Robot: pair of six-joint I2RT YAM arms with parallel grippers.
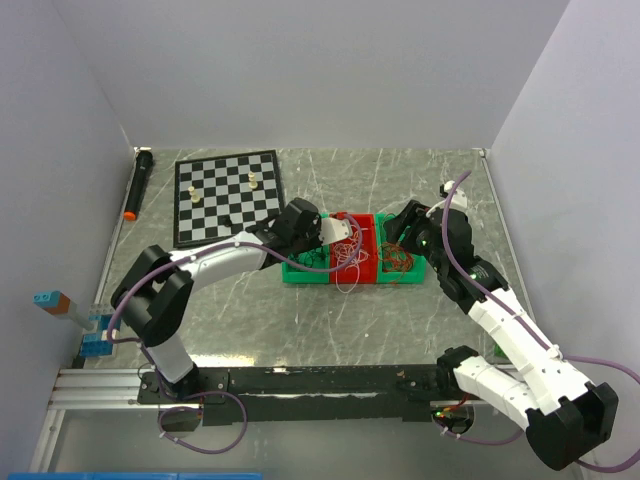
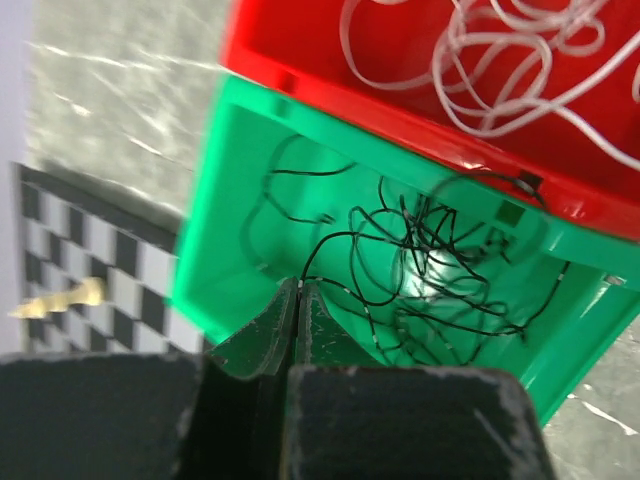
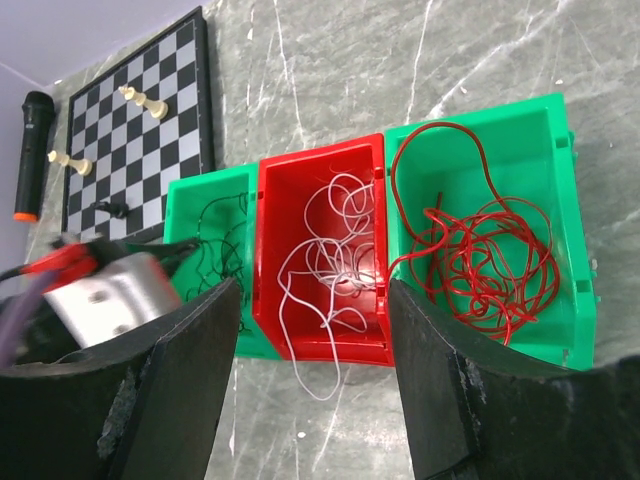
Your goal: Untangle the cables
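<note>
Placement: left gripper (image 2: 299, 300), pinched on black wire (image 2: 425, 262), should release low inside green bin (image 2: 215, 245); right gripper (image 3: 312, 300) wide.

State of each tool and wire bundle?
Thin black wire bundle: tangled, in left green plastic bin.
Thin white wire bundle: in red plastic bin, loop over wall.
Thin red wire bundle: loose, in right green bin.
Left tool: shut on black strand.
Right tool: open, empty.
</note>
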